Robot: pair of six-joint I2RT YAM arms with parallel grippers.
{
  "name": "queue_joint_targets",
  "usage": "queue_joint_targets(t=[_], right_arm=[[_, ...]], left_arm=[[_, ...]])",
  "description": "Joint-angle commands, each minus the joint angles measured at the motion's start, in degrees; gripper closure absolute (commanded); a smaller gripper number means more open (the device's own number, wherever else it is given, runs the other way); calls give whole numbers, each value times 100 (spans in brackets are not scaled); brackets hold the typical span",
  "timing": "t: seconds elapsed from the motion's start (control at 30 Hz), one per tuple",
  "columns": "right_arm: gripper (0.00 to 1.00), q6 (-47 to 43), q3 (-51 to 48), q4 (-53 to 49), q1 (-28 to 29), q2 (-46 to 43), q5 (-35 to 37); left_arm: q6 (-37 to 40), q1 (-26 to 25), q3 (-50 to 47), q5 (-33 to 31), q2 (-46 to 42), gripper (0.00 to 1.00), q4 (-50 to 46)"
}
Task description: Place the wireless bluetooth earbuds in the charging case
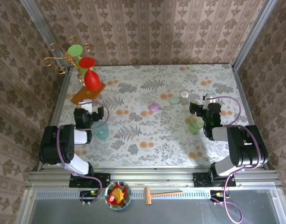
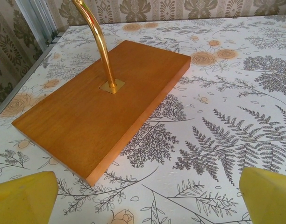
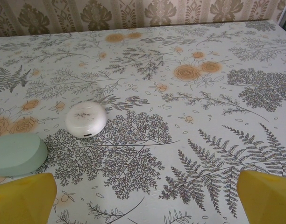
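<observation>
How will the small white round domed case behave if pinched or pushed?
The small white round domed case looks smooth and hard, so it probably slides on the fern-print tablecloth rather than tipping. Its low curved sides may slip out of a pinch. Likely light, given its small size.

Your fern-print table [image 1: 147,140] carries: wooden base [image 2: 87,116], lilac oval case [image 1: 153,107], mint case [image 1: 174,100], white round case [image 1: 184,94], teal cup [image 1: 100,131], green cup [image 1: 196,125].

Lilac oval charging case [image 1: 154,107] flat mid-table, near mint oval case [image 1: 174,100].
</observation>
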Motion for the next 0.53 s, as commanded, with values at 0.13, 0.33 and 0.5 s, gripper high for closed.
queue_joint_targets(t=[0.13,0.33,0.5], right_arm=[[0,5,-75,264,-32,100,-87],[0,5,-74,266,-32,101,-94],[0,5,-87,287,-32,99,-96]], left_arm=[[266,-50,281,131,-21,0,-349],[281,-72,286,111,-14,0,-358],[300,-122,279,-31,-10,0,-346]])
